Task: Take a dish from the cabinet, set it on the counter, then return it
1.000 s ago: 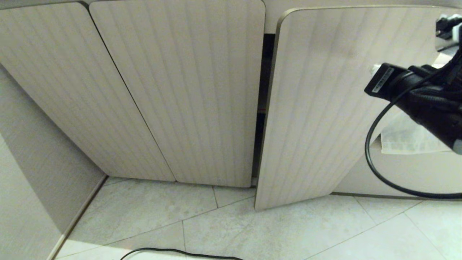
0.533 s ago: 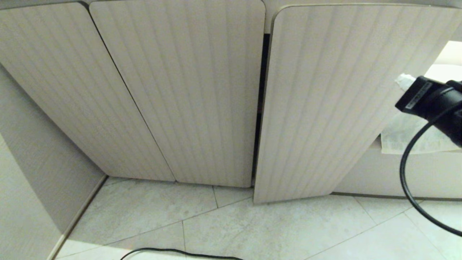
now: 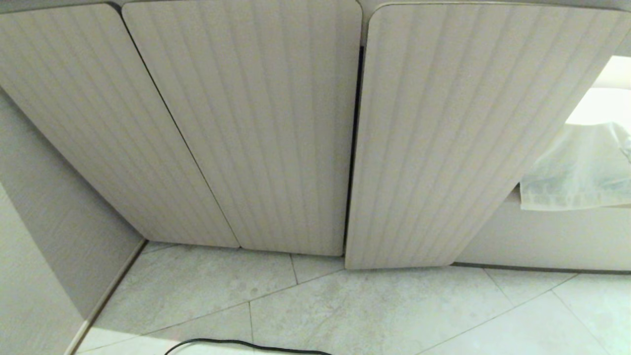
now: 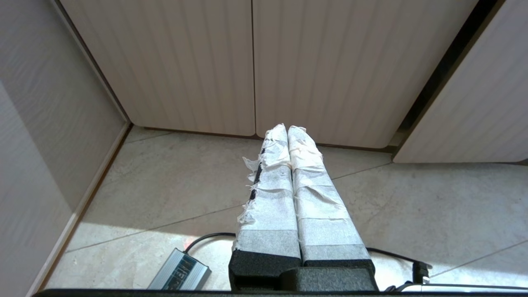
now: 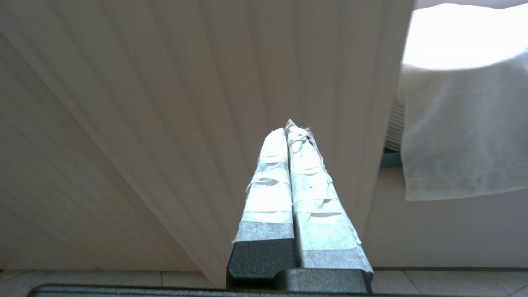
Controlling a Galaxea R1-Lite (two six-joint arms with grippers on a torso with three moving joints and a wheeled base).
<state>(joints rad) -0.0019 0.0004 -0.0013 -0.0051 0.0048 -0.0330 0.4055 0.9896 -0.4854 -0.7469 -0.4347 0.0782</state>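
Cabinet point(image 3: 434, 138) door swung nearly shut, right claw point(image 5: 288, 130) gone from head view

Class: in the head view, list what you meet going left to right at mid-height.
Side wall → left cabinet door → middle cabinet door → dark gap → right cabinet door → white cloth.

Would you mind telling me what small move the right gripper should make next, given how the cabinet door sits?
Probably a light push to seat the door, if anything. The right-hand door of the cabinet looks almost shut, with only a thin dark gap beside the middle door. The right gripper is shut, empty and pointed at that door, and the left gripper is shut and parked over the floor.
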